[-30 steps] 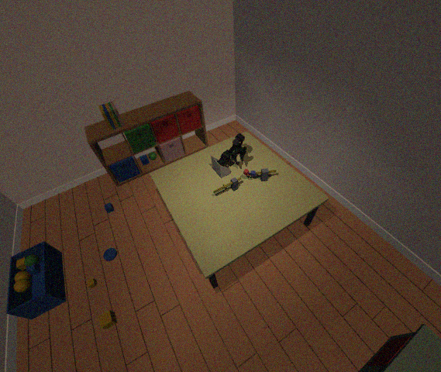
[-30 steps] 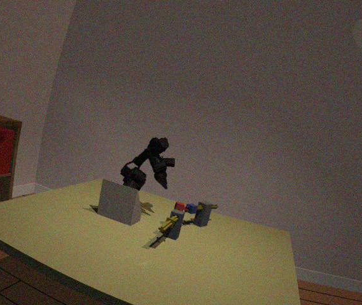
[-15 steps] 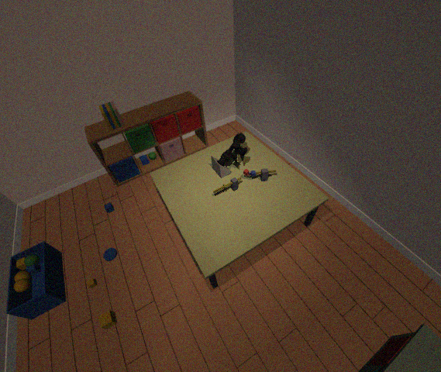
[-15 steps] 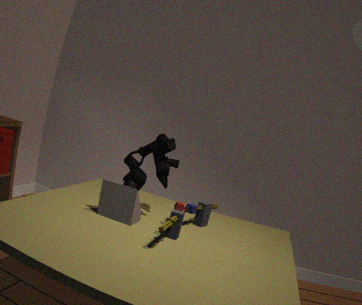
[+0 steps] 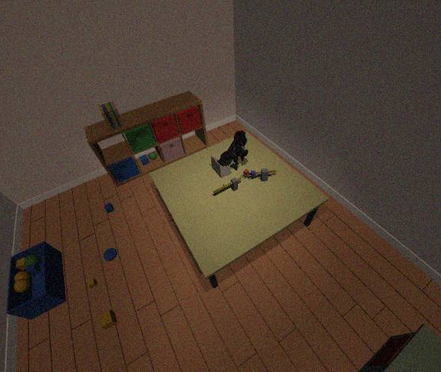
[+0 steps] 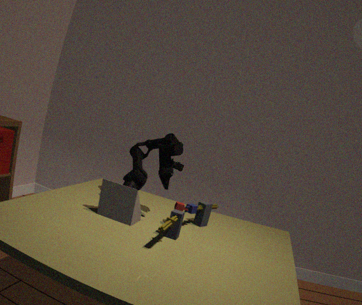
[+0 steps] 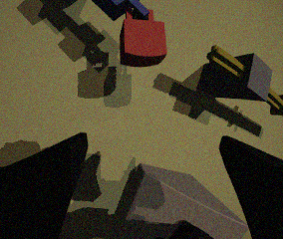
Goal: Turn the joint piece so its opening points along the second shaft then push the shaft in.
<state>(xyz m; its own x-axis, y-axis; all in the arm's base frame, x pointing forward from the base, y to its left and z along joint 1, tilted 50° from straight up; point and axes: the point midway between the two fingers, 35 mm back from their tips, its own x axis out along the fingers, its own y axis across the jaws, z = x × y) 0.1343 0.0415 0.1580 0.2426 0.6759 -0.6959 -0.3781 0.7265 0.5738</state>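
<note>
Trainee: Report status, near items first.

Operator: I am viewing from the exterior camera. Nearest is the second shaft, carried in the near block on the surface. Its inner end stands apart from the joint piece; insertion is not done.

Trainee: Joint piece?

Operator: The red joint piece lies beyond the near block, beside the blue hinge part. I cannot tell where its opening points. I judge that alignment remains.

Trainee: Gripper?

Operator: The gripper hangs above the surface, left of the joint piece, fingers wide apart, holding nothing.

Trainee: Farthest item?

Operator: The far block, carrying the fixed shaft, right of the joint piece.

Trainee: Remaining steps?

Operator: By my judgement, all: grasp, turn, release, push to the stop, withdraw, hold still.
</note>
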